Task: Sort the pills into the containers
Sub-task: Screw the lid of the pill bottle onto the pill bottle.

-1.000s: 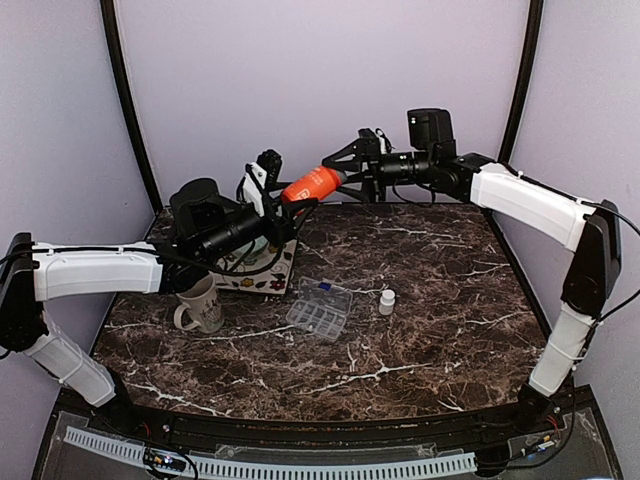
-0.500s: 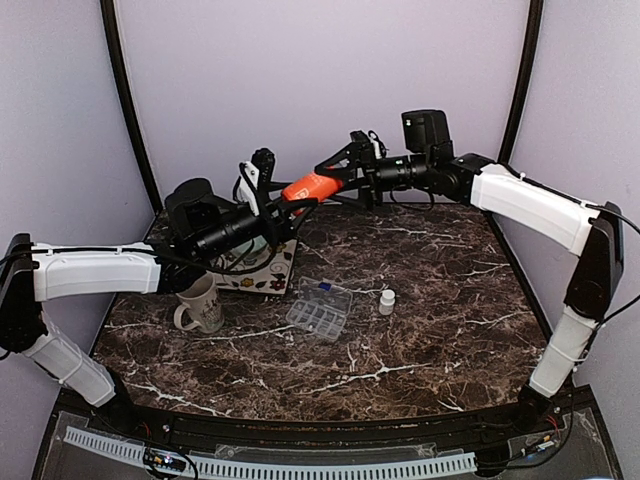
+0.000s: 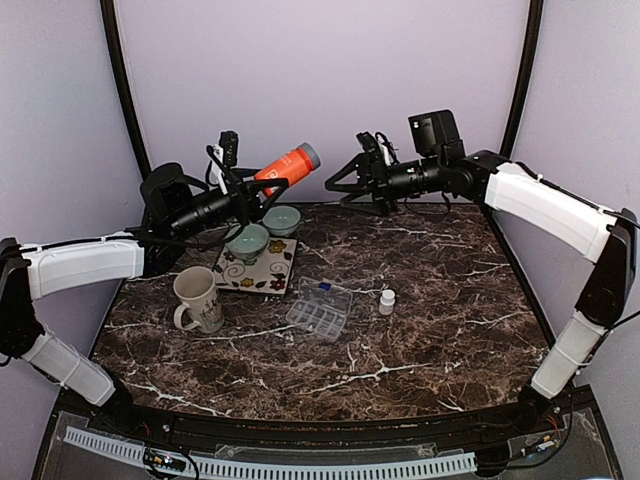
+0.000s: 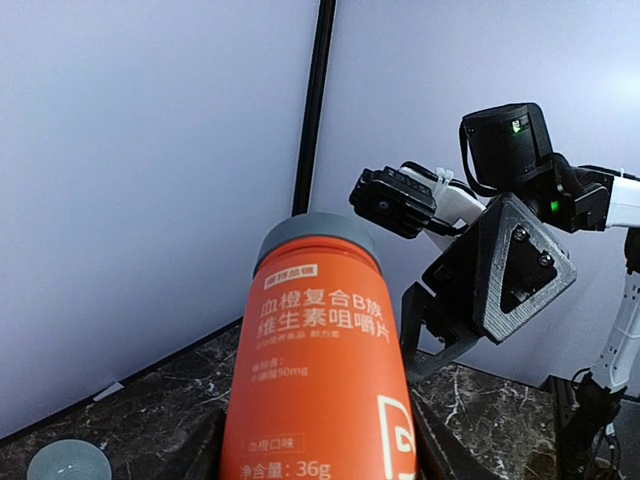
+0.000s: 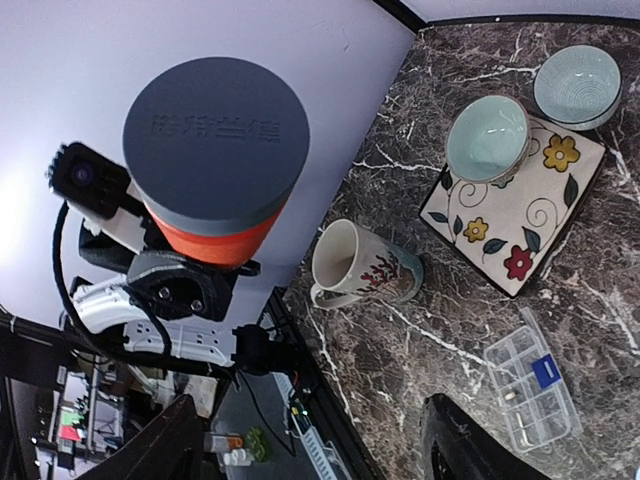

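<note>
Mid-surface, the organiser lies low; the pill bottle hangs in the air beyond it.

Nearest me, the clear organiser box [image 3: 318,310] lies flat on the marble surface [image 3: 430,340], a small white vial [image 3: 387,301] just beside it. I judge the box thin and light, likely to skid, so best steadied by its rim. Beyond and above, my left pincer [image 3: 255,177] is clamped on the lower body of the orange bottle [image 3: 285,166], which tilts its grey cap [image 3: 311,153] toward the right arm. It looks like rigid, glossy plastic, probably slippery, so I'd grip the body and take the cap by its edge. Farthest back, the right pincer [image 3: 355,165] is spread wide, holding nothing.
</note>
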